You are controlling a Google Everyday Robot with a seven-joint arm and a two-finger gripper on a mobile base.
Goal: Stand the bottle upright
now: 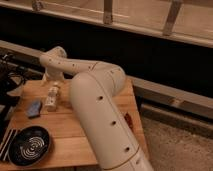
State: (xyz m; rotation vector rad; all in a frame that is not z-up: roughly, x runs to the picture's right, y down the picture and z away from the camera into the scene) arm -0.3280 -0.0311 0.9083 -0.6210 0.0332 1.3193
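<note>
The small white bottle (51,97) lies on its side on the wooden table (65,130), near the table's back left, with its narrow end pointing toward the back. My white arm reaches from the lower right over the table. My gripper (49,78) hangs just behind and above the bottle's far end. I cannot tell whether it touches the bottle.
A small blue object (34,108) lies just left of the bottle. A black ribbed bowl (30,145) sits at the table's front left. Dark cables and gear (9,75) crowd the left edge. A small red item (128,120) lies right of my arm. A dark wall runs behind.
</note>
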